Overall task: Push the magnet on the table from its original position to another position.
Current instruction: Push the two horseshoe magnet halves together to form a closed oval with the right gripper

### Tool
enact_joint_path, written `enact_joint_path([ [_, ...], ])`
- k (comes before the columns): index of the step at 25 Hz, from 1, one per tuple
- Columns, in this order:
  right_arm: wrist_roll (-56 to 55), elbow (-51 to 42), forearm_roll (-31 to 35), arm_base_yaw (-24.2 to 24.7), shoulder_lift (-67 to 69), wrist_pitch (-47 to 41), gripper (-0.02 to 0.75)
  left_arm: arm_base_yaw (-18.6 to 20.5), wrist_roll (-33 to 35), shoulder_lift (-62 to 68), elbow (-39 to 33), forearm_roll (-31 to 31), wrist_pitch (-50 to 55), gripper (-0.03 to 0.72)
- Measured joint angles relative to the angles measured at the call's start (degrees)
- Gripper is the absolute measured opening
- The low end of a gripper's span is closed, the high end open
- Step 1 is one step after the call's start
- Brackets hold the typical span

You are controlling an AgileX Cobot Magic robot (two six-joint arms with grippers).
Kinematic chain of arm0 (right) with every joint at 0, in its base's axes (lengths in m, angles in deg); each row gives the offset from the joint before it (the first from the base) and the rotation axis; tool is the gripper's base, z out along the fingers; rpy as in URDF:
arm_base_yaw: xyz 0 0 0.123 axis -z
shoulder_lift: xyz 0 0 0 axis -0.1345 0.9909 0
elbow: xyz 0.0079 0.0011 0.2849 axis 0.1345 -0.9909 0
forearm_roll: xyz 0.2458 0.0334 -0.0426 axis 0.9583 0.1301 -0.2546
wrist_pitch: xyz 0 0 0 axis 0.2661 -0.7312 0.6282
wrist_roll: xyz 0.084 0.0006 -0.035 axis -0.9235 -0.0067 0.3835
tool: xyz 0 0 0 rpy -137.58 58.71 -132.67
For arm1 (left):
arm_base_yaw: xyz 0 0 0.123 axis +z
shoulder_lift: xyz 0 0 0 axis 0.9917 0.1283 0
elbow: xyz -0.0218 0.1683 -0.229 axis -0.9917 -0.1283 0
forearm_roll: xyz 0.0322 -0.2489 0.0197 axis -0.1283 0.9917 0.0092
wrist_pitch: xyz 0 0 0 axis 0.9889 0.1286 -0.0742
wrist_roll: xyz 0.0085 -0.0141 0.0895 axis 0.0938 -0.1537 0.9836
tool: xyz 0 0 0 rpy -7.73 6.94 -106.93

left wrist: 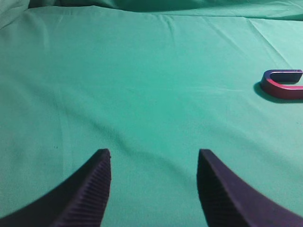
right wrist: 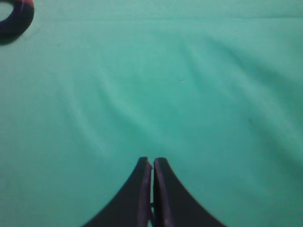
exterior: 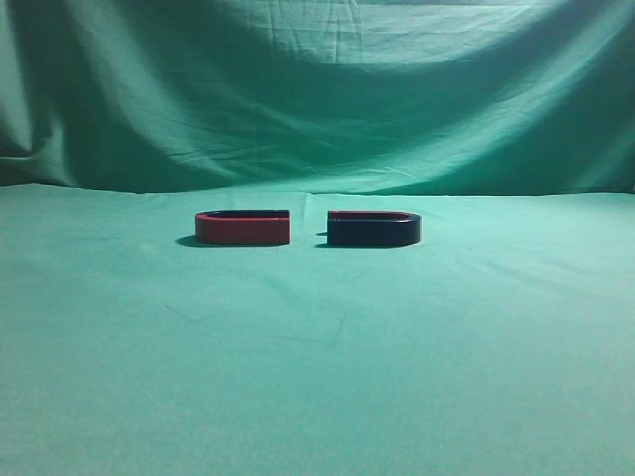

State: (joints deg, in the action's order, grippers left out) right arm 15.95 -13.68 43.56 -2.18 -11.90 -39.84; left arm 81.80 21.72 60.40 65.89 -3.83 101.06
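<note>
The magnet (exterior: pixel 374 229) is dark navy-black with a thin red top edge. It lies on the table (exterior: pixel 317 377) just right of centre, its open end facing left. Its curved end shows at the top left corner of the right wrist view (right wrist: pixel 15 16). My right gripper (right wrist: pixel 152 163) is shut and empty over bare cloth, well away from the magnet. My left gripper (left wrist: pixel 154 153) is open and empty over bare cloth. Neither gripper shows in the exterior view.
A red U-shaped magnet (exterior: pixel 243 228) lies left of the dark one with a small gap between their open ends; it also shows at the right edge of the left wrist view (left wrist: pixel 284 84). A draped green cloth backdrop (exterior: pixel 317 89) rises behind the table.
</note>
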Motion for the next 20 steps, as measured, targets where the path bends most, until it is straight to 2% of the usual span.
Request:
enact_joint_path([
  [8, 1.3, 13.7, 1.0, -7.5, 16.5, -1.8, 0.000, 0.0, 0.0, 0.0, 0.0, 0.0, 0.0, 0.372],
  [20, 0.4, 33.8, 3.1, -8.4, 39.4, -3.8, 0.000, 0.0, 0.0, 0.0, 0.0, 0.0, 0.0, 0.372],
])
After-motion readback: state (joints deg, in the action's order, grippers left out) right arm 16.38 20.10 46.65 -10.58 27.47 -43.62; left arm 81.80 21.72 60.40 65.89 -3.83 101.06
